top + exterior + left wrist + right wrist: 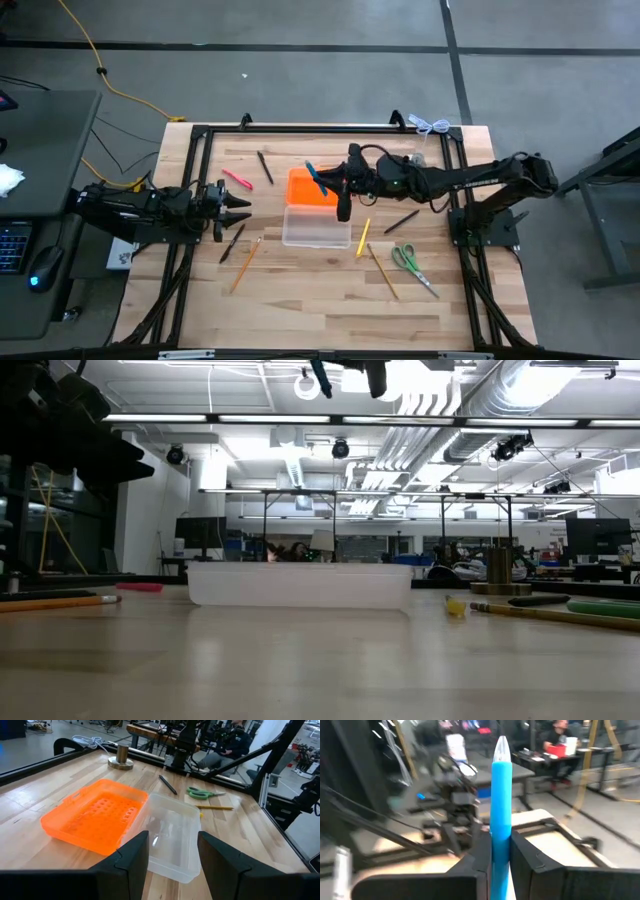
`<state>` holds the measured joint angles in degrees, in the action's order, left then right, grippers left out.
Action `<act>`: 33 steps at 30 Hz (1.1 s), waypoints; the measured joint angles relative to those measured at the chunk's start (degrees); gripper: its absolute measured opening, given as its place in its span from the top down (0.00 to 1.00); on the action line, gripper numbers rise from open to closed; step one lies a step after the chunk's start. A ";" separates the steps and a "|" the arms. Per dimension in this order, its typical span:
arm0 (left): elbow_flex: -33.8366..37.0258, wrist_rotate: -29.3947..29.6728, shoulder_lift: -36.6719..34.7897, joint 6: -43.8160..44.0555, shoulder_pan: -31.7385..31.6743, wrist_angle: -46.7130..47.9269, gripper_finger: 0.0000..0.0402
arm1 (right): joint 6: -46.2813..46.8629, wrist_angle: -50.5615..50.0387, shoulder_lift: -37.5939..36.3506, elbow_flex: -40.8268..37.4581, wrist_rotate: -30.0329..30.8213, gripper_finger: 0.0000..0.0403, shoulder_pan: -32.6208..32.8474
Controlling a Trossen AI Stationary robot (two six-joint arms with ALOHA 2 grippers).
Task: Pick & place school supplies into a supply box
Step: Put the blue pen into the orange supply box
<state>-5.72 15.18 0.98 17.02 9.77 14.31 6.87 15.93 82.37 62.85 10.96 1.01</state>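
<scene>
Overhead, right hand [328,186] pinches blue pen [316,180]; low view barely shows it.

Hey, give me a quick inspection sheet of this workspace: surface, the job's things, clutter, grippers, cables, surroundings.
Surface: wooden table inside a black frame.
Job's things: clear supply box empty, its orange lid lying open beside it. Blue pen is in the right gripper. Pink pen, black pen, pencils and green scissors lie loose on the table.
Clutter: a metal weight near the far edge.
Grippers: right gripper shut on the blue pen, raised over the lid; left gripper open, waiting at the table's left.
Cables: yellow cable across the floor.
Surroundings: a seated person beyond the table.
</scene>
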 joint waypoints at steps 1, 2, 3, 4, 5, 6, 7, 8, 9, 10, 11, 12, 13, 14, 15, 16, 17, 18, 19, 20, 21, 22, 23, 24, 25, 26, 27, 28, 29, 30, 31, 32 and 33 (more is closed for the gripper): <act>0.00 0.00 0.01 0.00 0.01 -0.02 0.50 | -1.22 -2.44 0.00 1.20 2.05 0.93 0.56; 0.00 0.00 0.00 0.00 0.00 -0.02 0.50 | -2.26 -4.66 0.00 2.48 3.84 0.93 1.01; 0.00 0.00 0.01 0.00 0.01 -0.01 0.50 | -3.33 -6.78 0.00 3.74 5.63 0.93 1.53; 0.00 0.00 0.00 0.01 0.01 -0.02 0.50 | -4.47 -8.94 0.00 5.04 7.23 0.93 2.04; 0.00 0.00 0.01 0.00 -0.01 -0.02 0.50 | -5.54 -11.11 0.00 6.41 8.79 0.93 2.49; 0.00 0.00 0.00 0.00 0.00 -0.02 0.50 | -6.36 -13.08 0.01 7.70 10.29 0.93 2.90; 0.00 -0.01 -0.01 0.00 0.00 -0.02 0.50 | -7.36 -15.15 0.04 8.95 11.89 0.93 3.27; 0.00 0.00 0.00 0.01 0.00 -0.02 0.50 | -8.46 -17.11 0.07 10.15 13.46 0.93 3.69; 0.00 -0.02 0.01 0.00 0.01 -0.02 0.50 | -9.47 -18.70 0.07 11.29 15.07 0.93 4.11; 0.00 -0.02 -0.01 0.01 0.01 -0.02 0.50 | -10.61 -19.95 0.07 12.27 16.62 0.93 4.56; 0.00 -0.01 0.00 0.02 0.00 -0.02 0.50 | -11.53 -21.20 0.07 13.15 18.12 0.93 4.94; 0.00 -0.02 0.00 0.02 0.01 -0.02 0.50 | -12.31 -22.18 0.07 13.95 19.53 0.93 5.29; 0.00 -0.02 -0.01 0.04 0.01 -0.04 0.50 | -13.14 -22.96 0.10 14.77 20.57 0.93 5.63; 0.00 -0.02 0.00 0.04 -0.01 -0.02 0.50 | -13.74 -23.72 0.12 15.50 21.54 0.93 5.92; 0.00 -0.02 -0.01 0.04 0.01 -0.02 0.50 | -14.57 -24.42 0.13 16.16 22.48 0.93 6.25; 0.00 -0.02 -0.01 0.04 0.01 -0.04 0.50 | -15.37 -25.04 0.13 16.81 23.45 0.92 6.55; 0.00 -0.04 0.01 0.06 0.01 -0.04 0.50 | -16.16 -25.46 0.13 17.41 24.35 0.92 6.81; 0.00 -0.03 0.00 0.07 0.01 -0.04 0.50 | -16.85 -25.94 0.13 17.89 25.36 0.92 7.11; 0.00 -0.03 0.01 0.07 0.01 -0.04 0.50 | -17.74 -26.49 0.13 18.29 26.46 0.92 7.37; 0.00 -0.04 -0.01 0.07 0.01 -0.04 0.50 | -18.57 -26.77 0.13 18.63 27.64 0.92 7.67; 0.00 -0.04 -0.01 0.07 0.01 -0.04 0.50 | -19.49 -26.96 0.13 19.00 28.90 0.93 7.96; 0.00 -0.04 -0.01 0.07 0.00 -0.04 0.50 | -20.49 -27.02 0.13 19.23 30.04 0.93 8.25; 0.00 -0.04 -0.01 0.07 0.01 -0.04 0.50 | -21.18 -27.13 0.13 19.43 31.27 0.93 8.49; 0.00 -0.04 -0.01 0.07 0.01 -0.04 0.50 | -21.84 -27.15 0.13 19.59 32.27 0.93 8.69; 0.00 -0.04 0.00 0.07 0.00 -0.04 0.50 | -22.40 -26.85 0.13 19.60 32.91 0.93 8.91; 0.00 -0.04 0.01 0.07 0.01 -0.04 0.50 | -22.66 -26.80 0.13 19.62 33.76 0.92 9.06; 0.00 -0.06 -0.01 0.07 0.01 -0.04 0.50 | -22.86 -26.85 0.13 19.62 34.60 0.92 9.26; 0.00 -0.06 0.00 0.07 0.01 -0.04 0.50 | -23.17 -26.85 0.13 19.62 35.36 0.92 9.42; 0.00 -0.07 0.01 0.07 0.01 -0.04 0.50 | -23.67 -26.86 0.15 19.62 36.06 0.92 9.70; 0.00 -0.07 0.01 0.07 0.01 -0.04 0.50 | -23.92 -26.87 0.15 19.62 36.78 0.92 9.91; 0.00 -0.07 0.00 0.07 0.01 -0.04 0.50 | -24.12 -26.86 0.15 19.62 37.49 0.92 10.09; 0.00 -0.07 -0.01 0.07 0.01 -0.04 0.50 | -24.47 -26.85 0.15 19.62 38.29 0.92 10.29; 0.00 -0.07 0.01 0.07 0.01 -0.02 0.50 | -25.02 -26.84 0.15 19.62 39.03 0.92 10.50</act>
<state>-5.72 15.11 0.99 17.08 9.78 14.28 -18.15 -10.91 82.52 82.48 49.99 11.51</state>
